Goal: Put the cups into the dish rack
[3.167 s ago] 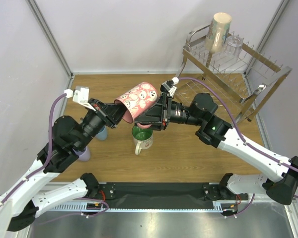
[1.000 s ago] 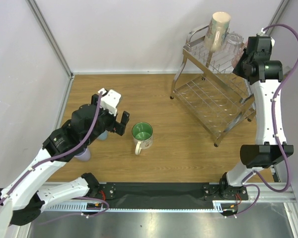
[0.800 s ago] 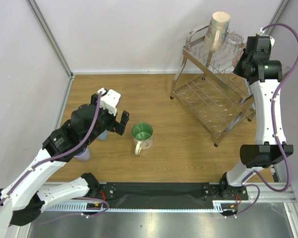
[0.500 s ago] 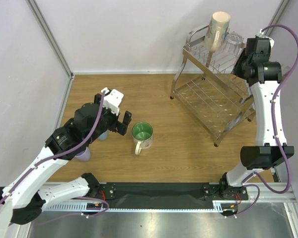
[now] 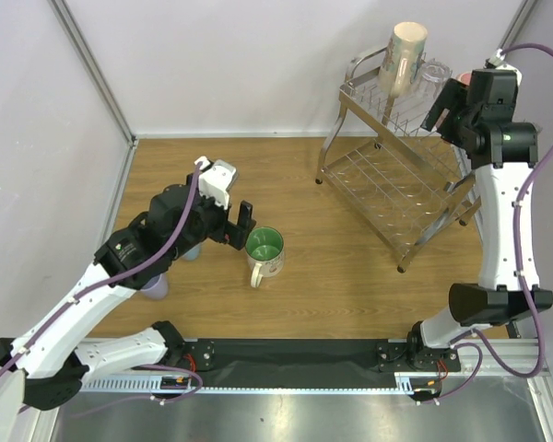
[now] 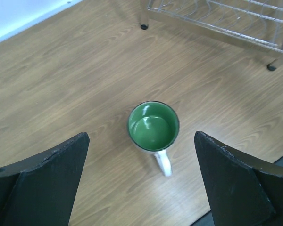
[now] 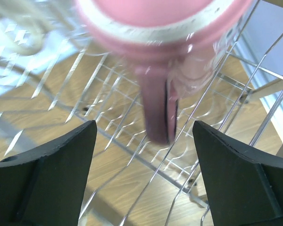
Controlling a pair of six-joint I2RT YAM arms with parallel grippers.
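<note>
The pink mug (image 7: 160,28) rests on the upper tier of the dish rack (image 5: 396,184), blurred, its handle (image 7: 158,108) hanging toward the camera. My right gripper (image 5: 445,109) is open just behind it, a finger (image 7: 42,174) on each side, touching nothing. From above, only a sliver of the pink mug (image 5: 462,80) shows beside the clear glass (image 5: 433,78) and the beige mug (image 5: 405,55). The white mug with green inside (image 5: 264,250) stands upright on the table. My left gripper (image 5: 240,226) hovers open over this mug (image 6: 153,126), empty.
A light-blue tumbler (image 5: 192,249) and a lavender tumbler (image 5: 153,287) stand at the left, partly hidden under my left arm. The rack's lower tier (image 6: 226,19) holds nothing. Rack wires (image 7: 122,136) run close below my right fingers. White walls close the back and sides.
My right gripper has opened, let go of the pink mug on the upper tier, and drawn back a little. My left arm has moved right, toward the green-inside mug.
</note>
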